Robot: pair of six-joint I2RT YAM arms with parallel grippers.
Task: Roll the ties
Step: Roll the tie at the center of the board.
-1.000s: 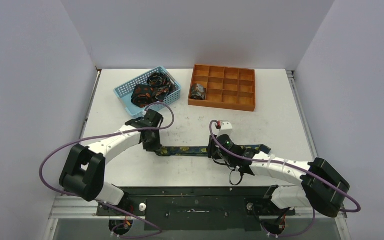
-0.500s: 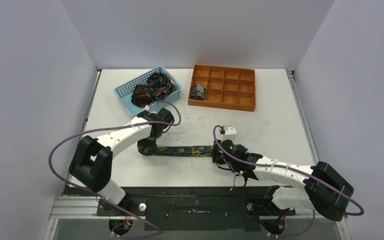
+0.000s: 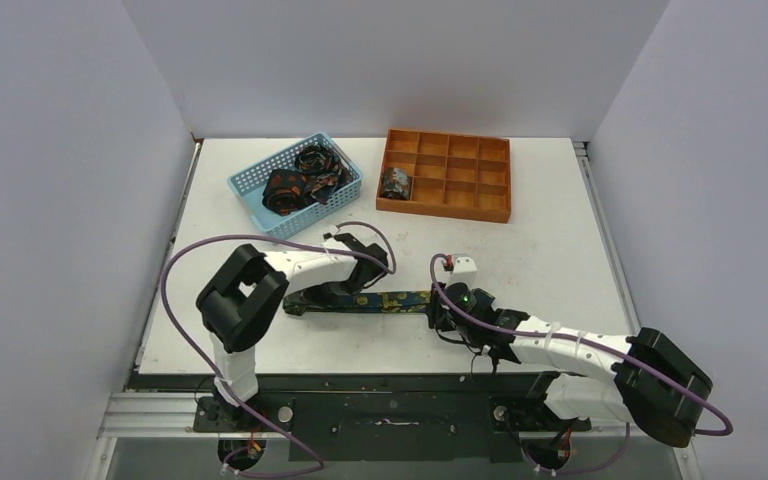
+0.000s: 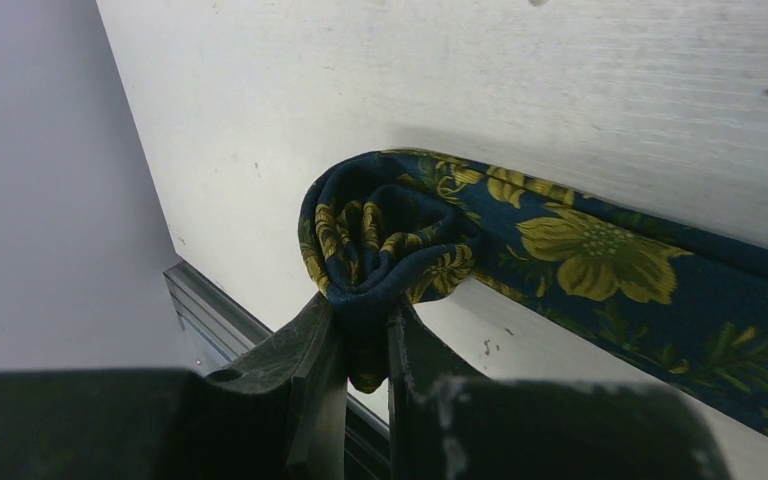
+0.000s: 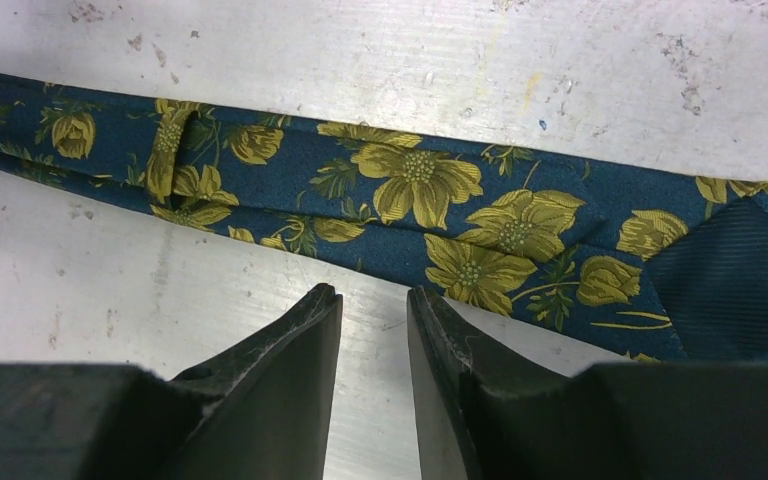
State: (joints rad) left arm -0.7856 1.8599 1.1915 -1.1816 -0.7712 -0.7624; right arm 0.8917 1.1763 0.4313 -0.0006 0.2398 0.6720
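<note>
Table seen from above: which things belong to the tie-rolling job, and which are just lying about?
In the job: floral tie, one end rolled and pinched in the left pincer; right pincer, open by its wide end; loose ties in the blue mesh basket; rolled tie in the orange compartment tray.
Just standing by: blue mesh basket; orange compartment tray.

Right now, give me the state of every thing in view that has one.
floral tie: one end rolled up, the rest flat on the table
left gripper: shut on the tie's rolled end
right gripper: open, holding nothing, by the tie's wide end
basket: holds loose, unrolled ties
tray: one rolled tie in its left column, other compartments empty
</note>
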